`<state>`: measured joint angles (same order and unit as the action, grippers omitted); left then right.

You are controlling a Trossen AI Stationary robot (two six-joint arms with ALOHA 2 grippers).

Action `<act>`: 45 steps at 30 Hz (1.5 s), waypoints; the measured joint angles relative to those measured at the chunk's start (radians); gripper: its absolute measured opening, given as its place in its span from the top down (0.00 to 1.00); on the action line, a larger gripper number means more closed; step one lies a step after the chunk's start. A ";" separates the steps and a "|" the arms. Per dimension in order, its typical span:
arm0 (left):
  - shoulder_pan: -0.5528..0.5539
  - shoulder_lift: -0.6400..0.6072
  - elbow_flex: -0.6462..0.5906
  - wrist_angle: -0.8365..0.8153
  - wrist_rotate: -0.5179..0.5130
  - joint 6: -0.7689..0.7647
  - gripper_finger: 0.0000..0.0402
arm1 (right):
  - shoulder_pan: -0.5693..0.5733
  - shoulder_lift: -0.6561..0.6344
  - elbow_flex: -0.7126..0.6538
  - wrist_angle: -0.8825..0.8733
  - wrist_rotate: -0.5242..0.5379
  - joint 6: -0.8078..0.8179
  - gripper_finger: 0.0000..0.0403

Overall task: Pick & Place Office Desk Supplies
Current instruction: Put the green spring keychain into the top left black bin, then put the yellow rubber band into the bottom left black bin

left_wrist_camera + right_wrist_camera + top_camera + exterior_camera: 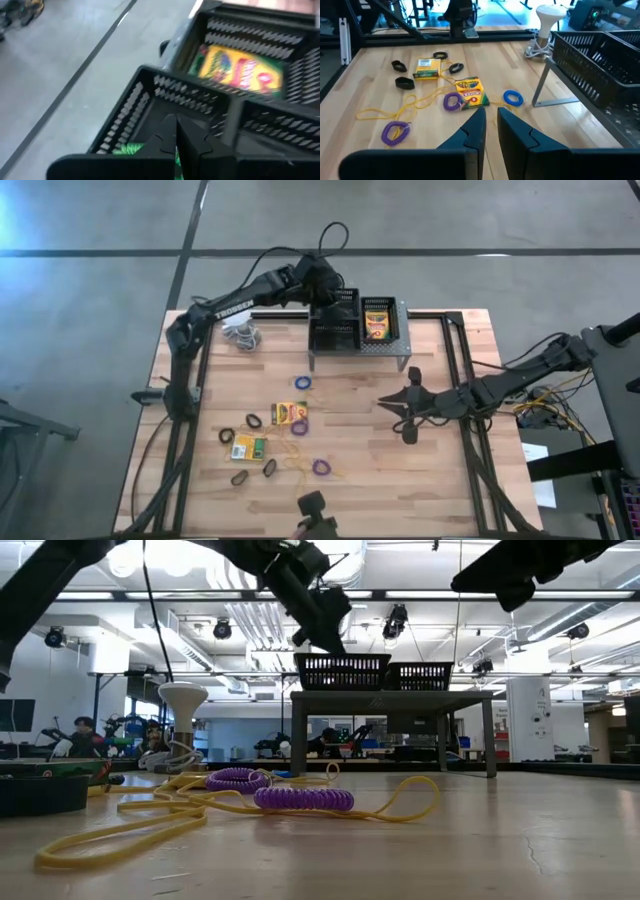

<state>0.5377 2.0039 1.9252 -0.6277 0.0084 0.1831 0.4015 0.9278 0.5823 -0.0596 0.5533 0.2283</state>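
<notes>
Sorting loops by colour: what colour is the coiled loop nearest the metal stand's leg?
Blue coiled loop; right wrist view shows it best.

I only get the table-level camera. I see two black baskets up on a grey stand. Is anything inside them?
Observer: Yes. From above, the right-hand basket holds a crayon box.
Visitor: Which arm is that dark one above the baskets?
Observer: The left gripper. It is over the left-hand basket.
Visitor: And the other arm?
Observer: The right gripper hangs over the wooden table, in front of the stand.
Visitor: Any more crayons about?
Observer: Two. One box lies mid-table and another box lies nearer the left arm's side, among the small loops.
</notes>
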 joint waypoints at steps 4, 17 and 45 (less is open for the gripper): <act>0.017 0.013 -0.001 -0.009 -0.004 -0.006 0.99 | 0.000 0.025 0.000 0.045 0.000 -0.016 0.89; 0.046 0.056 -0.002 -0.015 0.000 -0.051 0.88 | 0.000 0.036 0.000 0.076 -0.001 -0.056 0.89; -0.447 -0.539 -0.548 -0.020 -0.123 -0.134 0.73 | 0.000 0.039 -0.216 0.409 -0.002 0.066 0.89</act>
<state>0.0904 1.4652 1.3772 -0.6480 -0.1143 0.0489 0.4011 0.9672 0.3662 0.3498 0.5516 0.2941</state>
